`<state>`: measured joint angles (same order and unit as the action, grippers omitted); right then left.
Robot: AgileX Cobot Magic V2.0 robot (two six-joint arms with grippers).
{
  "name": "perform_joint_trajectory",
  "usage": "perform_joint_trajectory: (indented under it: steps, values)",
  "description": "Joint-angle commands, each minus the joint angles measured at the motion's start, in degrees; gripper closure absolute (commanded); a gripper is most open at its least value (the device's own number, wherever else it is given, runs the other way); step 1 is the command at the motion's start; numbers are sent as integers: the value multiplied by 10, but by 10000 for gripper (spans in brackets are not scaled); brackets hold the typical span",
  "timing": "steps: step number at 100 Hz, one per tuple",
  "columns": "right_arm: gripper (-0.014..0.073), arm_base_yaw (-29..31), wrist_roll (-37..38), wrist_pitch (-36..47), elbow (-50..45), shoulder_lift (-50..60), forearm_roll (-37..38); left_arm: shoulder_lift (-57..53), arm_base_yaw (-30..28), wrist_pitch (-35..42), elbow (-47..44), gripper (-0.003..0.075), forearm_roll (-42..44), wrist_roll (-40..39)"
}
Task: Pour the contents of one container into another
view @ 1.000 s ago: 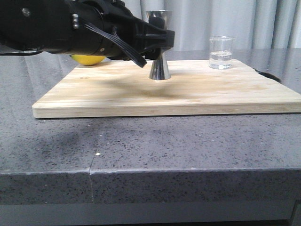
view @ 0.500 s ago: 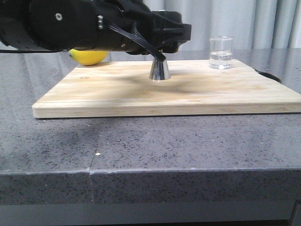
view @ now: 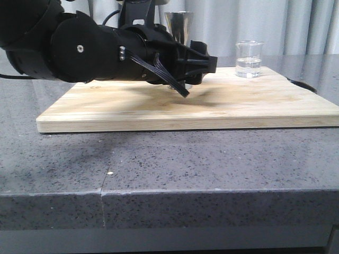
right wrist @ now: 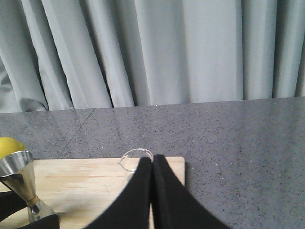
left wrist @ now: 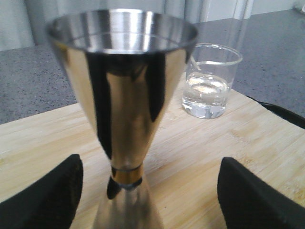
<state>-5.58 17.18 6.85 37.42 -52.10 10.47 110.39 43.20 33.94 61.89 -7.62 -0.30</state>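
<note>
We see the left gripper (left wrist: 147,191) spread open around the jigger (left wrist: 125,114) waist; the beaker (view: 249,59) stands well apart on the board (view: 238,108). We advise closing squarely at the waist band, keeping it upright. Right gripper (right wrist: 152,191) pressed closed, empty.

Dark speckled stone table (view: 212,169) is being seen w/ a wooden board (view: 254,108) lying flat on it. Lemon (right wrist: 8,144) is being seen beside board's far edge.
</note>
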Motion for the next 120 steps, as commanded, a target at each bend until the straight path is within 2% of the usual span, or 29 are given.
perform_joint_trajectory:
  steps: [1, 12, 21, 49, 73, 106, 120]
  values:
    - [665, 0, 0, 50, 21, 2, 4, -30, 5, 50, 17, 185, 2, -4]
    - [665, 0, 0, 50, 21, 2, 4, -30, 5, 54, 17, 192, 2, -1]
    - [665, 0, 0, 50, 21, 2, 4, -30, 5, 64, 17, 232, 2, -1]
    - [665, 0, 0, 50, 21, 2, 4, -30, 5, 90, 17, 463, 2, -1]
    - [665, 0, 0, 50, 21, 2, 4, -30, 5, 90, 17, 613, 2, -1]
    - [665, 0, 0, 45, 20, 2, 4, -30, 5, 90, 17, 729, 2, -1]
    - [665, -1, 0, 81, -4, -4, 26, -43, 6, 84, 17, 734, 23, -1]
